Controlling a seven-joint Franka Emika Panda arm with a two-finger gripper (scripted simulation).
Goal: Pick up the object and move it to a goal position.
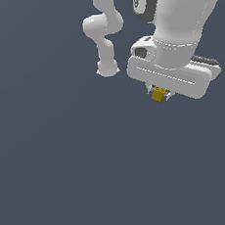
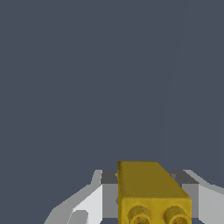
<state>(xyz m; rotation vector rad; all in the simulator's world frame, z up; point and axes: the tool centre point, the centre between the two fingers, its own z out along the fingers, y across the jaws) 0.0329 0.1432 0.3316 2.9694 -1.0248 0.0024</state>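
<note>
White arm bent downward, fingers closed on yellow cube

Yellow block cut by wrist-view edge; fingers mostly hidden — under palm

The light is even and soft, with no glare. The white arm is shaded darker on its underside. Both renders look slightly coarse.

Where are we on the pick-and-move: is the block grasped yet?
Done: the gripper is shut on the yellow block, fingers on both of its sides in the wrist view. In hand: carrying it. Left: reaching the goal, for which no marker shows in either view.
</note>
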